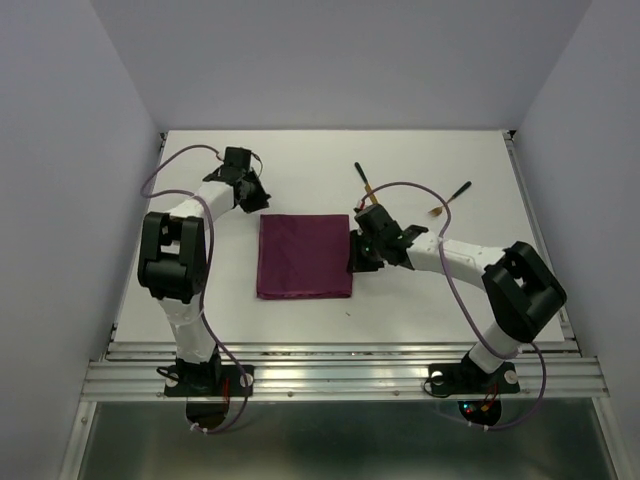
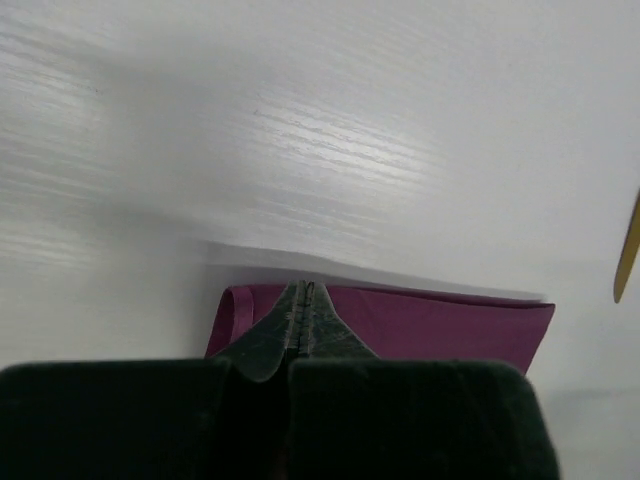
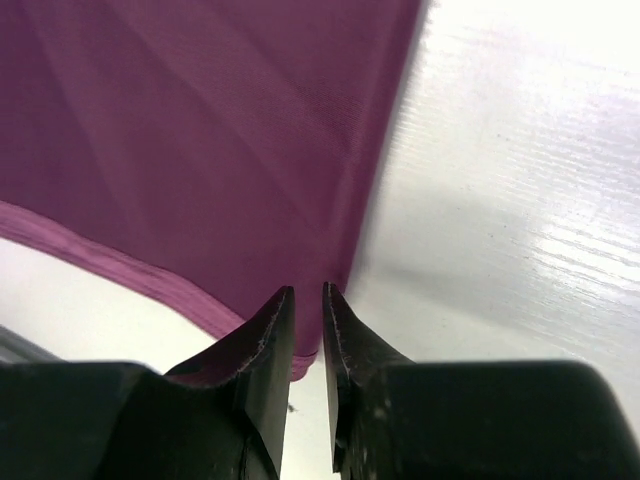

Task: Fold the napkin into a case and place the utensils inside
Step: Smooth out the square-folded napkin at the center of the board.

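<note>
The magenta-purple napkin [image 1: 305,256] lies flat on the white table as a folded rectangle; it also shows in the left wrist view [image 2: 440,325] and the right wrist view [image 3: 200,130]. My left gripper [image 1: 250,195] is shut, its tips [image 2: 303,287] just above the napkin's far left corner, holding nothing I can see. My right gripper [image 1: 360,255] is low at the napkin's right edge, jaws a narrow gap apart [image 3: 308,295] over a corner of the cloth. Two black-handled utensils with gold ends lie beyond it: one [image 1: 365,183] at centre back, one [image 1: 450,198] to the right.
The gold tip of a utensil [image 2: 627,262] shows at the right edge of the left wrist view. The table's metal rail [image 1: 340,350] runs along the near edge. Grey walls close in the left, right and back sides.
</note>
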Motion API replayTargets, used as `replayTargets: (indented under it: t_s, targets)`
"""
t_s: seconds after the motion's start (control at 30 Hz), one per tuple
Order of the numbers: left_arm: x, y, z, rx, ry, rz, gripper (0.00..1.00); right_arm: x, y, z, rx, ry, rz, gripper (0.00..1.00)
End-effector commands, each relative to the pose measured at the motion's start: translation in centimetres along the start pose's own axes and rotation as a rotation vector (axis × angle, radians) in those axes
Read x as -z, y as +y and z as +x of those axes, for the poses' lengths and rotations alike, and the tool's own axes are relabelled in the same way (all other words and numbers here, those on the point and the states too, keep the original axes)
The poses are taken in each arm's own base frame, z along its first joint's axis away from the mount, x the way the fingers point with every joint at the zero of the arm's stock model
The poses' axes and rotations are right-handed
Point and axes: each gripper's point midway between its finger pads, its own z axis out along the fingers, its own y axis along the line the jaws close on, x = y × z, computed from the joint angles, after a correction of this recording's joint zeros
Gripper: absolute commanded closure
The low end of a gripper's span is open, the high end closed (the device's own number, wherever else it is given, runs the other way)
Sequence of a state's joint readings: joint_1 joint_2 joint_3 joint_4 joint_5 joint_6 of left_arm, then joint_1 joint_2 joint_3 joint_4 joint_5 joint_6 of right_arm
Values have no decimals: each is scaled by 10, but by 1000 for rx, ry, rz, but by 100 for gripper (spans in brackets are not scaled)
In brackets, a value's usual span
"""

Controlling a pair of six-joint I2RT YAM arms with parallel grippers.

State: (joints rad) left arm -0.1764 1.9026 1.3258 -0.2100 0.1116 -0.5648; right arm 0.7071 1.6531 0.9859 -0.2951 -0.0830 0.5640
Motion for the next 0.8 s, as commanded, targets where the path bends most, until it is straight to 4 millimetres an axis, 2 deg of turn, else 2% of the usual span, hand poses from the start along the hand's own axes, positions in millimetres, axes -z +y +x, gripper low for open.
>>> replayTargets:
  t_s: [0.0, 0.1, 0.13, 0.2, 0.33, 0.5, 0.6, 0.77]
  targets:
    - [55, -19, -38, -40, -139, 35, 100, 29, 33, -25, 47, -89, -78, 76]
    - [60, -20, -28, -40, -119, 66, 100, 25, 36, -14, 45, -66, -85, 76]
    - [56, -18, -16, -42, -89, 75, 100, 21, 33, -9, 35, -53, -80, 76]
    - [53, -17, -5, -33, -57, 91, 100, 10, 28, 6, 19, -4, -82, 76]
    - [34, 4, 20, 16, 1, 31, 100, 0, 25, 24, 4, 39, -92, 76]
    - [12, 19, 19, 60, -72, -84, 100, -16, -3, 35, 12, 59, 33, 76]
    - [0, 27, 21, 69, -73, -120, 100, -19, -11, 37, 27, 61, 62, 76]
    - [-6, 34, 26, 72, -67, -143, 100, -18, -21, 40, 40, 58, 101, 76]
